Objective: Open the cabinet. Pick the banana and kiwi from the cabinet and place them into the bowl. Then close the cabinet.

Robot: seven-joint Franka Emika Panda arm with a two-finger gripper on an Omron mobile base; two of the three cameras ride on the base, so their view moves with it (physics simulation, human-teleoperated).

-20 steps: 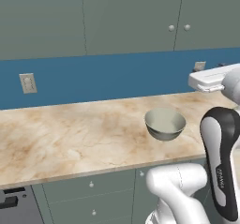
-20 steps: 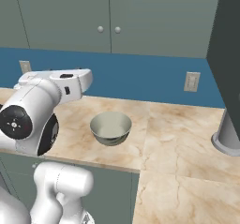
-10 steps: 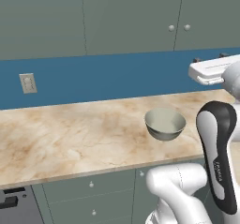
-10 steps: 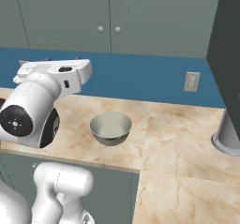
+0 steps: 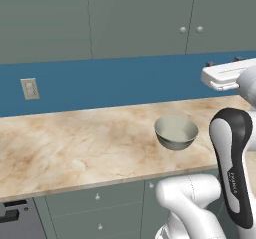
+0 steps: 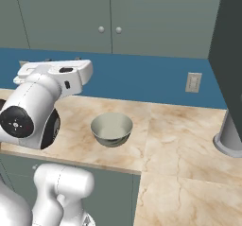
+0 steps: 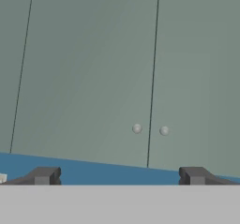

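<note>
The cabinet (image 5: pixel 165 18) (image 6: pixel 71 12) (image 7: pixel 93 78) hangs shut over the counter, its two white knobs (image 7: pixel 136 128) side by side at the seam between the doors. The banana and kiwi are hidden. On the counter below stands the grey bowl (image 5: pixel 175 132) (image 6: pixel 111 129), pale inside, with nothing in it. My gripper (image 5: pixel 224 62) (image 6: pixel 62 59) (image 7: pixel 119 176) is open and holds nothing. It is held level above the counter, to the right of the bowl in the left base view, and faces the doors from some way off, below the knobs.
A marble counter (image 5: pixel 75 148) runs along the blue backsplash, which carries wall outlets (image 5: pixel 29 89) (image 6: pixel 193 82). Drawer fronts (image 5: pixel 97 198) sit under the counter. A tall dark unit (image 6: pixel 231 40) and a grey round base (image 6: pixel 230 135) stand at the right.
My hand has risen a little toward the cabinet doors. Its jaws stayed open; the bowl and the doors have not moved.
</note>
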